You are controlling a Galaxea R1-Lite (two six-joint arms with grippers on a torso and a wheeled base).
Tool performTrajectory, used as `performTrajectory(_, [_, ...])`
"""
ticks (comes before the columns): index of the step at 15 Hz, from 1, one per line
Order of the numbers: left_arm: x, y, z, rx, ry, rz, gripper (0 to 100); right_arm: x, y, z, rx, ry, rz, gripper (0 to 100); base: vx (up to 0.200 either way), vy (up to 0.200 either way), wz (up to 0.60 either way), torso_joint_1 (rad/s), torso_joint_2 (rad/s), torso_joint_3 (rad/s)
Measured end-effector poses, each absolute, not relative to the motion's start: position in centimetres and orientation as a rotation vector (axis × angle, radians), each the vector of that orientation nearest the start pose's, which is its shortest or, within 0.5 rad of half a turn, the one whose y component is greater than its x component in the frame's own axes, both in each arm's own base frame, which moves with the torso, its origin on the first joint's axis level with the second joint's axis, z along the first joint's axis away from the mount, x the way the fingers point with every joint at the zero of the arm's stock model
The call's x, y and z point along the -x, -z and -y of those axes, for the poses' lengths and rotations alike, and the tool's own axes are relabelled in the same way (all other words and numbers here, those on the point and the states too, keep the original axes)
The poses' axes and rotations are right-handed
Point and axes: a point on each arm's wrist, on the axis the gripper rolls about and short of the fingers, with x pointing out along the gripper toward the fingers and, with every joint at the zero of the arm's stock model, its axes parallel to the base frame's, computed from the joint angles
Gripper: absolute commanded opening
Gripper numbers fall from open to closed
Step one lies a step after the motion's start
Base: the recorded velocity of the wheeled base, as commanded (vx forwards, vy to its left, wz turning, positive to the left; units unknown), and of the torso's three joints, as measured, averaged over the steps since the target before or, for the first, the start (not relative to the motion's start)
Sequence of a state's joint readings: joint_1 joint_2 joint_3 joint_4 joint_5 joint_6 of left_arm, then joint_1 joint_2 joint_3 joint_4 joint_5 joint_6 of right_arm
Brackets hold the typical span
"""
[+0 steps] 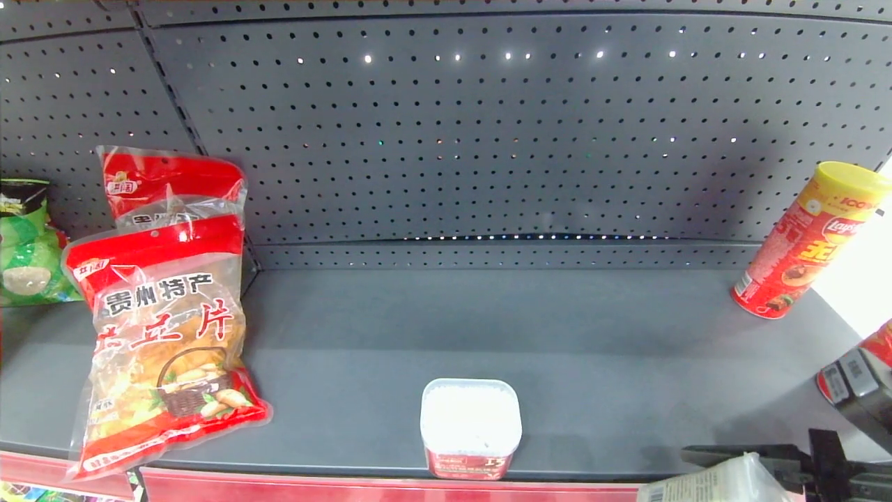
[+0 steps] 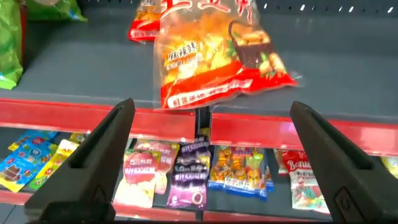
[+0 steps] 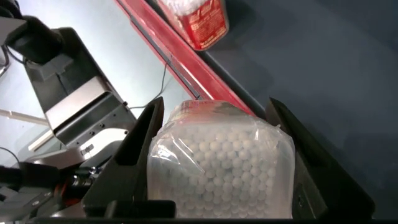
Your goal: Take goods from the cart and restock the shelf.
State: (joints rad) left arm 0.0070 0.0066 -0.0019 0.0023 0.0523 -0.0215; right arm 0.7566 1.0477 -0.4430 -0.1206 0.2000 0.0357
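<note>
A clear tub of small white balls (image 3: pixel 217 165) with a red label is clamped between the fingers of my right gripper (image 3: pixel 216 109), just below and in front of the shelf's red front rail (image 3: pixel 186 65). The held tub (image 1: pixel 718 481) shows at the bottom right of the head view. A matching white-topped tub (image 1: pixel 470 425) stands at the front edge of the grey shelf (image 1: pixel 557 335), near the middle. My left gripper (image 2: pixel 212 109) is open and empty, level with the rail in front of a red-and-clear chip bag (image 2: pixel 217 46).
Two red chip bags (image 1: pixel 164 335) lean at the shelf's left, with a green bag (image 1: pixel 28 251) beyond them. A red can with a yellow lid (image 1: pixel 808 240) stands at the right rear. Small snack packs (image 2: pixel 193 180) fill the lower shelf. Bare shelf lies between the bags and the can.
</note>
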Motion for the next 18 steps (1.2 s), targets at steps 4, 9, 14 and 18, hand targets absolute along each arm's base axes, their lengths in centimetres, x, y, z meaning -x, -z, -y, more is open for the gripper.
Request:
performTrajectory(4, [2.3,-7.6,-0.1,0.021,-0.058,0.001,100,-12.6,-19.9,-11.3,0.087,-0.882,-0.484,0,0.0,0.0,0.0,0.0,0.0,0.0])
performTrajectory(9, [2.3,-7.6,-0.1,0.021,-0.058,0.002,100,-20.8,-22.0,-11.4,0.068,-0.655,-0.457,0,0.0,0.0,0.0,0.0,0.0,0.0])
performTrajectory(14, [2.3,-7.6,-0.1,0.021,-0.058,0.001,100,-26.3,-22.2,-12.4,0.102,-0.674,-0.41,0,0.0,0.0,0.0,0.0,0.0,0.0])
performTrajectory(18, [2.3,-7.6,-0.1,0.021,-0.058,0.001,100,-29.9,-21.1,-11.8,0.253,-0.886,-0.337,0,0.0,0.0,0.0,0.0,0.0,0.0])
